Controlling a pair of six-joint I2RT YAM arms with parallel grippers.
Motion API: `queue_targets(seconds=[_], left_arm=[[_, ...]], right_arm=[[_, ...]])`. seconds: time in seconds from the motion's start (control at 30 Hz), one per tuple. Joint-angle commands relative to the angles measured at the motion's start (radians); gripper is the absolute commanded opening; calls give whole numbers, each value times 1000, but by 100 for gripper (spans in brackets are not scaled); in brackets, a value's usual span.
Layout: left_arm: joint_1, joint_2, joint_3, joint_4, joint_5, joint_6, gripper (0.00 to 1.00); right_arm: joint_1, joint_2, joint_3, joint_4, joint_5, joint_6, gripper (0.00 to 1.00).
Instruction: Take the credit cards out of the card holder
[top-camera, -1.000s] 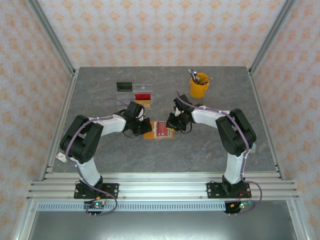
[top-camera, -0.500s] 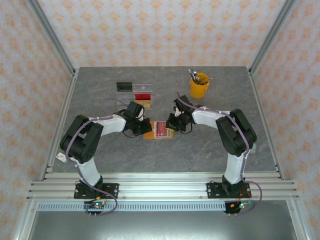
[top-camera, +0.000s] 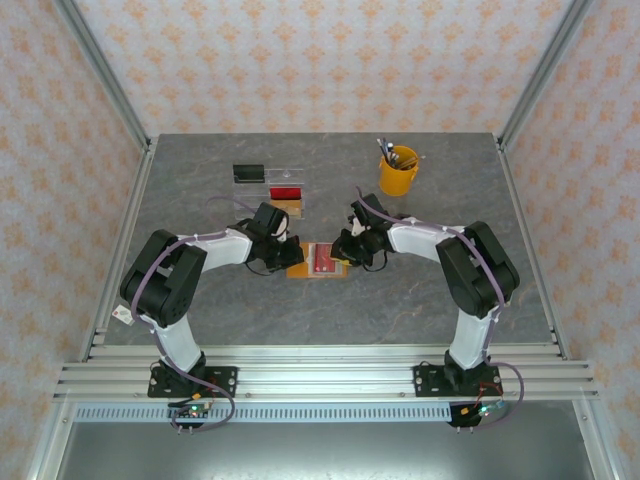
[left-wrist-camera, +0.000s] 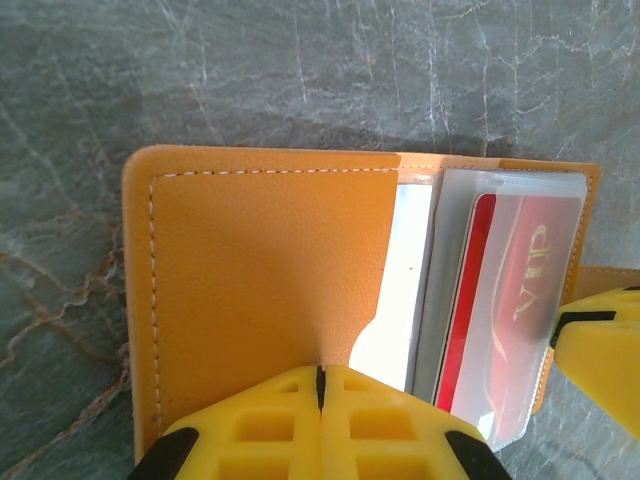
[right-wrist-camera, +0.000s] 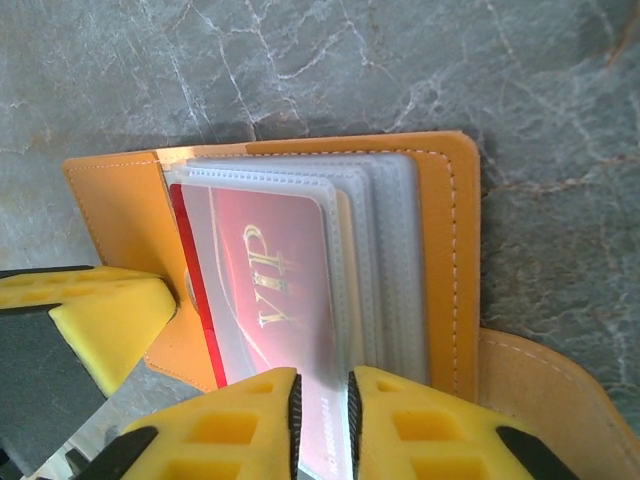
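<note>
- Card holder (left-wrist-camera: 260, 270) lay open on table (top-camera: 400, 300), between both arms.
- Left gripper (left-wrist-camera: 320, 385): jaws together, tips on its left flap.
- Right gripper (right-wrist-camera: 322, 400): jaws a slit apart over red card (right-wrist-camera: 270, 290).

Red card (right-wrist-camera: 265, 290): gold letters "VIP" on its face, read through a clear sleeve of the card holder (right-wrist-camera: 455, 250), running lengthwise along the card. Left wrist view: the same "VIP" on the card (left-wrist-camera: 520, 290), fainter behind the sleeve. Top view: card markings (top-camera: 325, 260) too small to read.
</note>
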Motion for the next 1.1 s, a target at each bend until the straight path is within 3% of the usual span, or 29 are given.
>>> queue_targets(seconds=[0.0, 0.43, 0.73, 1.07], left_arm=[[9, 46, -2, -65, -44, 2, 4], [8, 45, -5, -59, -29, -4, 4], [8, 36, -4, -67, -37, -2, 4], [8, 33, -5, -64, -36, -5, 4]], right_arm=[[8, -5, 5, 13, -22, -3, 19], [17, 17, 34, -5, -15, -20, 15], [19, -63, 23, -44, 86, -44, 19], [29, -30, 34, -46, 70, -49, 22]])
